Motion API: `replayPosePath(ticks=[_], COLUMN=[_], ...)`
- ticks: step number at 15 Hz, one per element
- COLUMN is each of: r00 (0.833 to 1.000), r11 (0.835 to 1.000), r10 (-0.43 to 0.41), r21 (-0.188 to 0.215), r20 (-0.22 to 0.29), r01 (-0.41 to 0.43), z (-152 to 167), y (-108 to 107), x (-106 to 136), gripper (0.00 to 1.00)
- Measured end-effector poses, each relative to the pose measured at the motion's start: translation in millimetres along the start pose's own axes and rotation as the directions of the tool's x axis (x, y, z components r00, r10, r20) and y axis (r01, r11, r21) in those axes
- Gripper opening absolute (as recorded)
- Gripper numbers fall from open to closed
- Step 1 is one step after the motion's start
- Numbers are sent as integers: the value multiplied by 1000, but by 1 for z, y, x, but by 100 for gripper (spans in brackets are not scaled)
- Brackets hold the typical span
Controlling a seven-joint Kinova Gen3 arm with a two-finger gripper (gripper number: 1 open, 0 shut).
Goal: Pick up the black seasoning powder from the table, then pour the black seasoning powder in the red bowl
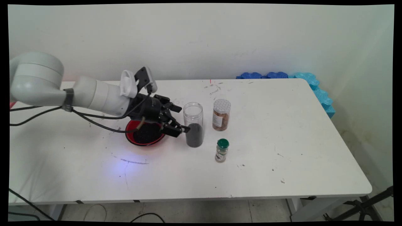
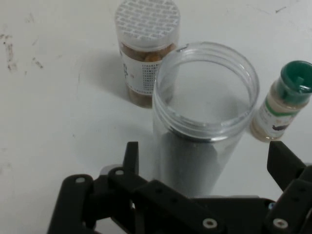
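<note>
Honestly, the gripper (image 2: 202, 168) sat spread wide around the open clear jar (image 1: 193, 124) of dark grains beside the red bowl (image 1: 145, 135), fingers seemingly not touching yet, so an off-center squeeze could've tipped it.

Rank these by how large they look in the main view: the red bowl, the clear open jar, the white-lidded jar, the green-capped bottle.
1. red bowl, widest, though the gripper partly hides it
2. clear open jar, tallest
3. white-lidded jar
4. green-capped bottle, smallest

Bowl against clear jar is uncertain.
</note>
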Motion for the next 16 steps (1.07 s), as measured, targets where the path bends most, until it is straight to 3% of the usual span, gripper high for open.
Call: replayPosePath(ticks=[8, 9, 16], r00=[1000, 1000, 999], r11=[1000, 1000, 999], r10=[10, 16, 32], r21=[-5, -9, -34], r20=[-15, -15, -1], r01=[-10, -17, -32], z=[20, 22, 8], y=[-2, -2, 2], x=[2, 3, 5], gripper=[100, 0, 0])
